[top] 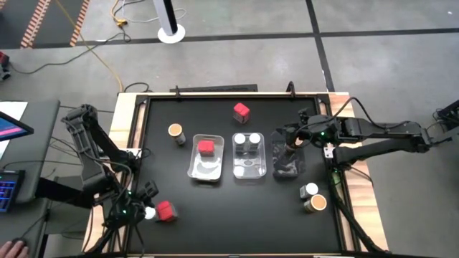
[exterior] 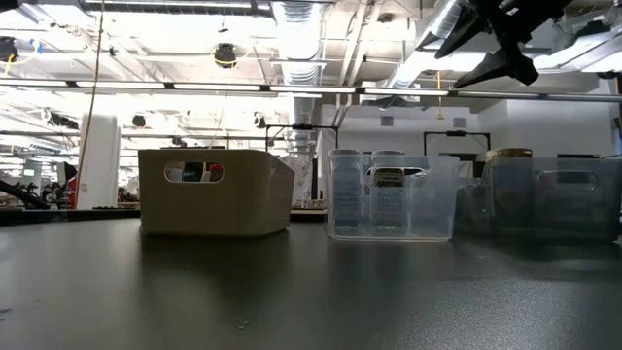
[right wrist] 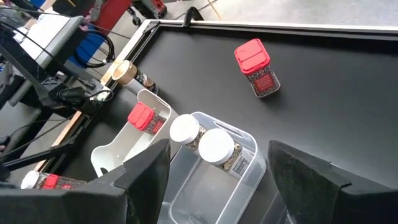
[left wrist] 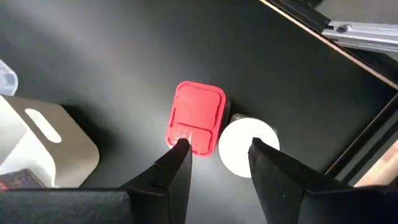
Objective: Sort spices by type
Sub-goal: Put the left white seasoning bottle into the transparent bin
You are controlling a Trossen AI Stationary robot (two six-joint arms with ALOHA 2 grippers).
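At the table's near left corner a red box (top: 166,210) and a white-lidded jar (top: 150,212) stand side by side on the black top. My left gripper (left wrist: 221,155) hovers open over them, pointing steeply down, one finger above the box (left wrist: 196,118), the other over the jar's lid (left wrist: 247,147). A white tray (top: 192,166) holds a red box (top: 206,147). The middle clear tray (top: 249,170) holds two white-lidded jars (right wrist: 202,143). My right gripper (top: 290,140) hangs open above the third tray (top: 287,170), with nothing between its fingers.
A red box (top: 241,111) lies at the far middle and a tan-lidded jar (top: 176,131) stands left of the white tray. A white-lidded jar (top: 311,190) and a tan-lidded one (top: 316,203) stand near right. A tan lid (exterior: 508,154) shows at the third tray.
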